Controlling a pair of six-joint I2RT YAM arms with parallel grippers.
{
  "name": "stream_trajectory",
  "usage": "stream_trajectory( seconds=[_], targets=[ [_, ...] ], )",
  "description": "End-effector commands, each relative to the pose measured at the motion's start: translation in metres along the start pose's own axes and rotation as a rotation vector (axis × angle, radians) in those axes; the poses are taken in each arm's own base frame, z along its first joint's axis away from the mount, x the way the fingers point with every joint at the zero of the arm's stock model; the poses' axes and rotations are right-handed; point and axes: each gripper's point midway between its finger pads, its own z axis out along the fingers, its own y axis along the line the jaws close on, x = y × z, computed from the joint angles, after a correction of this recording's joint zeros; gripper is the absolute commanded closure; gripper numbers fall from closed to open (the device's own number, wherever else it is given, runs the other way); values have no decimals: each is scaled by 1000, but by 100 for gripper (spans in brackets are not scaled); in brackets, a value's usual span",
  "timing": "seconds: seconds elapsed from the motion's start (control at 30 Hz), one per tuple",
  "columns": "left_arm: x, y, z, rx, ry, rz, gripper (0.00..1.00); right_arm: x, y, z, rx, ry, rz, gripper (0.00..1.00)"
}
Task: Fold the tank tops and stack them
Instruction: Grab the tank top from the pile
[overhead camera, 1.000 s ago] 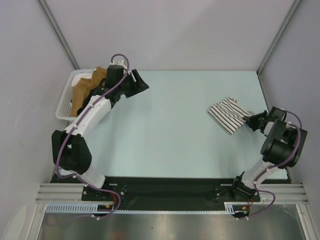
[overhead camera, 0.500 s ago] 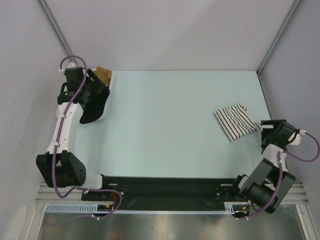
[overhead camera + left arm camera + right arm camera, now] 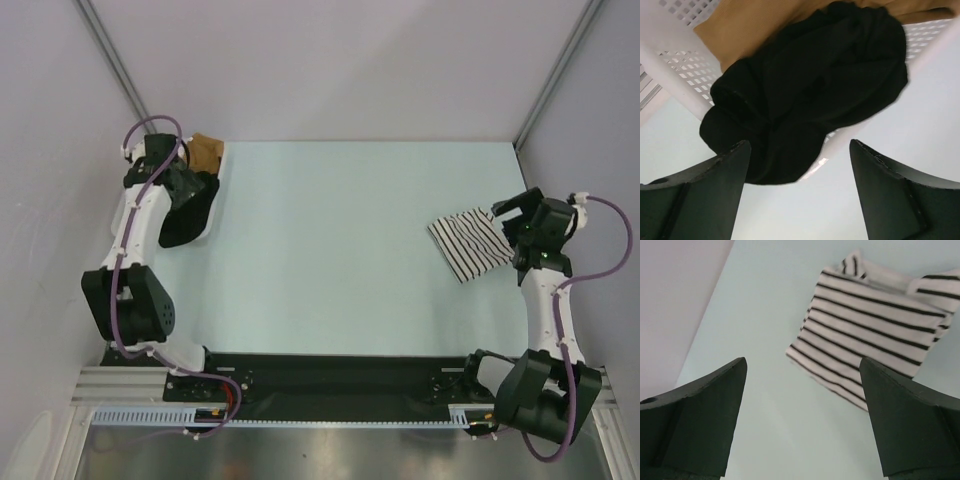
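Left claw swung out over the black tank top; right claw let go of the shifted striped tank top.

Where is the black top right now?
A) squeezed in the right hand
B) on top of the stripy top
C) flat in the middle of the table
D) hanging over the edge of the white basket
D: the black top is bunched up and spills over the rim of the basket, far from the stripy top on the other side of the table.
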Motion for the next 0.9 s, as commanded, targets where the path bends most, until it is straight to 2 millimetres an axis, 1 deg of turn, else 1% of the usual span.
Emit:
stream_trajectory(
  seconds=[0.0, 0.03, 0.07, 0.1, 0.13, 0.17, 0.2, 0.23, 0.27, 0.3, 0.37, 0.4, 0.43, 0.47, 0.5, 0.53, 0.6, 0.63, 0.67, 0.7, 0.73, 0.77, 0.8, 0.83, 0.87],
  targets=[
    [0, 23, 18, -139, 7, 27, 14, 10, 46, -20, -122, 20, -128, 0],
    [5, 25, 25, -157, 28, 23, 14, 14, 53, -22, -138, 26, -165, 0],
    [14, 27, 39, -174, 60, 31, 16, 30, 69, -27, -180, 61, -204, 0],
    [18, 25, 44, -169, 79, 38, 21, 32, 80, -31, -204, 70, -224, 0],
    [23, 24, 49, -167, 89, 37, 23, 34, 82, -30, -193, 66, -252, 0],
    [26, 23, 51, -156, 93, 37, 35, 45, 92, -35, -227, 88, -281, 0],
    [29, 19, 52, -127, 97, 34, 41, 46, 97, -37, -240, 90, -292, 0],
    [33, 19, 54, -108, 85, 28, 52, 50, 97, -37, -241, 99, -302, 0],
    [33, 17, 52, -87, 77, 21, 68, 53, 99, -38, -251, 104, -310, 0],
    [25, 16, 40, -58, 41, -2, 99, 58, 102, -40, -266, 111, -317, 0],
    [24, 12, 30, -18, 4, -26, 100, 58, 102, -39, -273, 106, -320, 0],
    [10, 8, 9, 29, -53, -46, 100, 67, 107, -42, -297, 126, -333, 0],
    [6, 2, 1, 71, -81, -52, 100, 70, 109, -41, -309, 133, -337, 0],
    [3, -7, -12, 116, -110, -49, 100, 75, 111, -41, -321, 150, -349, 0],
    [-9, -14, -38, 179, -166, -62, 100, 81, 114, -42, -342, 169, -362, 1],
    [-12, -28, -58, 255, -200, -45, 100, 85, 118, -43, -360, 180, -369, 1],
    [-22, -39, -91, 348, -272, -43, 100, 87, 123, -44, -387, 188, -389, 2],
    [-22, -46, -127, 435, -320, -41, 100, 90, 127, -47, -415, 198, -395, 2],
    [-20, -51, -144, 488, -334, -40, 100, 90, 130, -50, -431, 201, -400, 2],
    [-20, -51, -162, 533, -353, -48, 99, 90, 132, -52, -440, 203, -407, 3],
    [-12, -53, -188, 601, -354, -57, 100, 91, 136, -55, -462, 213, -412, 3],
    [-8, -55, -205, 652, -352, -54, 100, 89, 141, -59, -480, 212, -416, 3],
    [-1, -55, -216, 682, -337, -57, 100, 90, 144, -62, -499, 224, -425, 3],
    [5, -56, -244, 761, -342, -55, 100, 90, 146, -65, -510, 228, -430, 3],
    [8, -57, -257, 806, -342, -51, 100, 90, 149, -68, -521, 232, -432, 3]
  ],
)
